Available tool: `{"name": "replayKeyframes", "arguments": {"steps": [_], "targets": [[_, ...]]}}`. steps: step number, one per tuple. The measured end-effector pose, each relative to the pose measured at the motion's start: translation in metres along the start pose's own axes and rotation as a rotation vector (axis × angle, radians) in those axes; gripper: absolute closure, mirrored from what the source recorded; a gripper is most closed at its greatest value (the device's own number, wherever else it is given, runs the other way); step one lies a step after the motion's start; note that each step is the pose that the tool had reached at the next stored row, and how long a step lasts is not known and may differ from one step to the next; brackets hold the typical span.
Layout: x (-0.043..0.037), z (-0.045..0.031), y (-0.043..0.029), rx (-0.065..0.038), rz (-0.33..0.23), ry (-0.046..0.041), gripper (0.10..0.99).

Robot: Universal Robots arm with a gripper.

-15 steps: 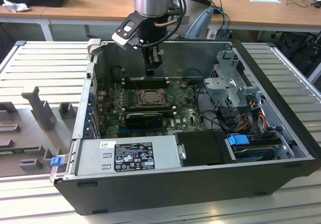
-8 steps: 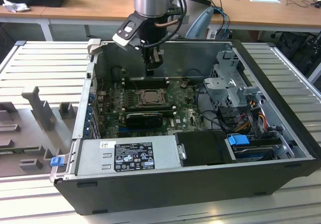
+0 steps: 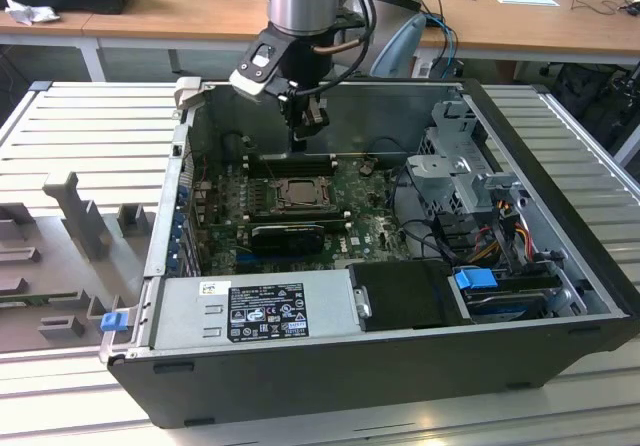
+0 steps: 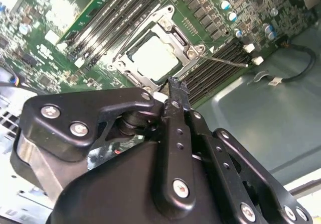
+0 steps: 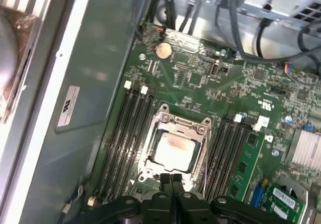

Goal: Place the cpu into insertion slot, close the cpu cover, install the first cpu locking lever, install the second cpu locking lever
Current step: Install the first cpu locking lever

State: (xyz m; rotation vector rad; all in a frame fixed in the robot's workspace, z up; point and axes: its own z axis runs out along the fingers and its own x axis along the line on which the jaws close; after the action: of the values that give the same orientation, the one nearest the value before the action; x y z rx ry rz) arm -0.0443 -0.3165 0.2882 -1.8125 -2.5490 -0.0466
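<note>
1. One gripper (image 3: pixel 300 142) is recorded inside the open computer case (image 3: pixel 560 266), hanging over the green circuit board (image 3: pixel 375 228) in the exterior view.
2. Its fingers (image 5: pixel 165 178) are seen pressed together at the tips in both wrist views. Nothing is held between them.
3. The cpu (image 5: pixel 173 148) is found lying flat in the insertion slot (image 5: pixel 146 170), roughly mid-board between two banks of memory slots (image 4: pixel 210 76). Its pale metal top is exposed.
4. The cpu cover (image 5: pixel 181 122) is judged to be lowered onto the chip, since its silvery frame is seen around all four sides of the pale top.
5. A thin silvery rod (image 4: pixel 225 61) is noted in the second wrist view, running from the socket's side out across the memory slots. It is taken to be a locking lever not latched down, though this cannot be confirmed.
6. Governing relation: the socket is placed directly ahead of and below the fingertips. In the first wrist view the closed tips are lined up with the middle of the socket edge nearest them.
7. In the exterior view the fingers are seen above the socket, on the side towards the case's back wall. Whether they stand over the socket itself or just behind it cannot be settled, and contact with the board cannot be told.
</note>
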Motion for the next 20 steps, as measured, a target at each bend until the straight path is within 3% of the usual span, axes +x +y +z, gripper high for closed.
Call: {"name": "replayKeyframes", "arguments": {"steps": [3, 13, 20], "targets": [[0.0, 0.0003, 0.0, 0.003, -0.104, 0.0015, 0.98], [0.0, 0.0004, 0.0, 0.007, -0.225, 0.0035, 0.98], [0.0, 0.0004, 0.0, 0.01, -0.357, 0.0057, 0.98]]}}
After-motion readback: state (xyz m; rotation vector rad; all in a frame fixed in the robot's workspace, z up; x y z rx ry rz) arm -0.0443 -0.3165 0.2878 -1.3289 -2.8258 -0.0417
